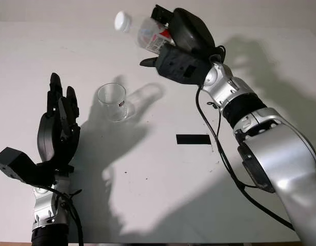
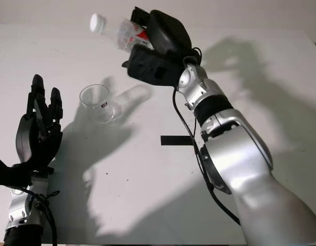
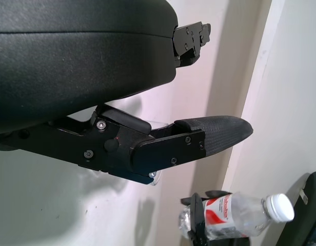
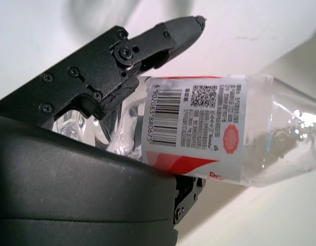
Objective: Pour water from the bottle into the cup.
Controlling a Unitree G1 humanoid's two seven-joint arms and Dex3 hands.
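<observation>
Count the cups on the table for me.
1. A clear cup stands on the white table, between the open left hand and the tilted bottle held aloft by the right hand.

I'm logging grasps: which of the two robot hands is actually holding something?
The right robot hand, raised beyond the cup, grips the white-capped bottle, tilted. The left robot hand is open beside the cup, holding nothing.
</observation>
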